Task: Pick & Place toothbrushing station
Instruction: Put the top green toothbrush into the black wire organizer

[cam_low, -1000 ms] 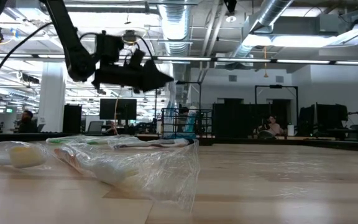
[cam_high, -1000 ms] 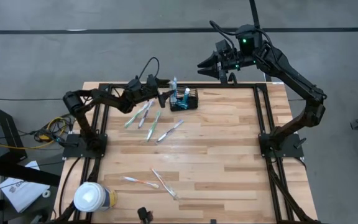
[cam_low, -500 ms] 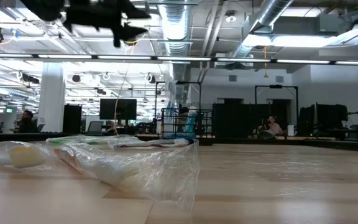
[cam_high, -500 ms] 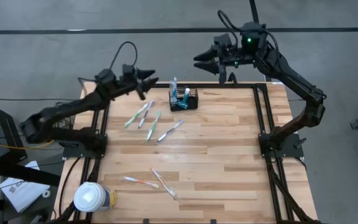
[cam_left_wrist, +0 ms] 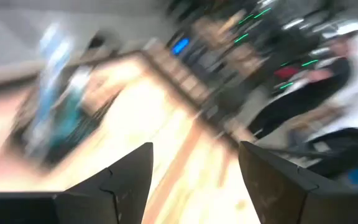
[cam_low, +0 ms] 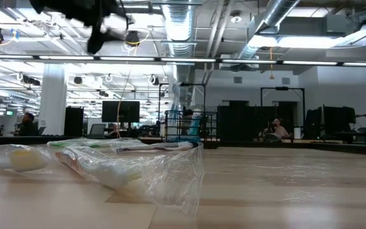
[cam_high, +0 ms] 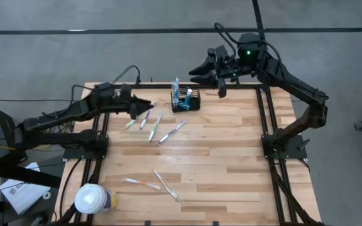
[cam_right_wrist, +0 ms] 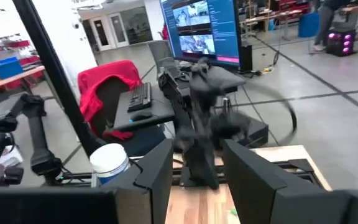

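Note:
The toothbrushing station, a small black wire-mesh basket (cam_high: 186, 100), stands near the table's far edge. A white-and-blue brush and teal tubes stand upright in it. In the low view the basket (cam_low: 183, 127) is small and far off. Several slim toothbrushes (cam_high: 155, 125) lie flat on the wood to its left. My left gripper (cam_high: 149, 103) hovers open above them, left of the basket, with nothing between its fingers (cam_left_wrist: 129, 177). My right gripper (cam_high: 192, 71) hangs high over the far edge, behind the basket, open and empty (cam_right_wrist: 194, 149).
Two more wrapped toothbrushes (cam_high: 149, 184) lie near the table's front edge, seen close up in the low view (cam_low: 126, 165). A white-lidded cup (cam_high: 95, 199) stands at the front left corner. Black frame rails (cam_high: 266, 113) run along the table's sides.
My left gripper has drawn back from the basket toward the table's left, risen and rolled about its own axis, staying open. My right gripper has swung a little toward the table's left along the far edge. The basket and the toothbrushes have stayed put.

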You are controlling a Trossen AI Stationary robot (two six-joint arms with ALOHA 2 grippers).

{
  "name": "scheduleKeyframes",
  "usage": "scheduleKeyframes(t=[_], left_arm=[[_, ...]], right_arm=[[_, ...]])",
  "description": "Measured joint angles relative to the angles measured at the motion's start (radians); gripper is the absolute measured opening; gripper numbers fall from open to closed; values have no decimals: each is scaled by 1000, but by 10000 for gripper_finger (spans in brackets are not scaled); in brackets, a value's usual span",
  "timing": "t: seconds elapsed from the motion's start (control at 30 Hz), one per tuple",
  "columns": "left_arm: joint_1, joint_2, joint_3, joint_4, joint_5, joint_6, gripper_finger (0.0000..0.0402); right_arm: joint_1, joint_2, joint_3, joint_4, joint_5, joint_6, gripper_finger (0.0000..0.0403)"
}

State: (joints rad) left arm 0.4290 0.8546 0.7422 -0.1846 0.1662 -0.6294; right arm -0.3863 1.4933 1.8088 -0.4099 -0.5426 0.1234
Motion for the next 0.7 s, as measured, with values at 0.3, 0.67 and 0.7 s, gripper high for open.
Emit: scheduleKeyframes(t=[0.3, 0.67, 0.7], left_arm=[[40, 104, -30, -364, -228, -10, 230], [109, 314, -56, -357, -246, 178, 230], [116, 333, -56, -352, -249, 202, 230]], right_arm=[[26, 0, 0, 2, 54, 0, 133], [27, 0, 0, 0, 46, 0, 133], [26, 0, 0, 0, 45, 0, 133]])
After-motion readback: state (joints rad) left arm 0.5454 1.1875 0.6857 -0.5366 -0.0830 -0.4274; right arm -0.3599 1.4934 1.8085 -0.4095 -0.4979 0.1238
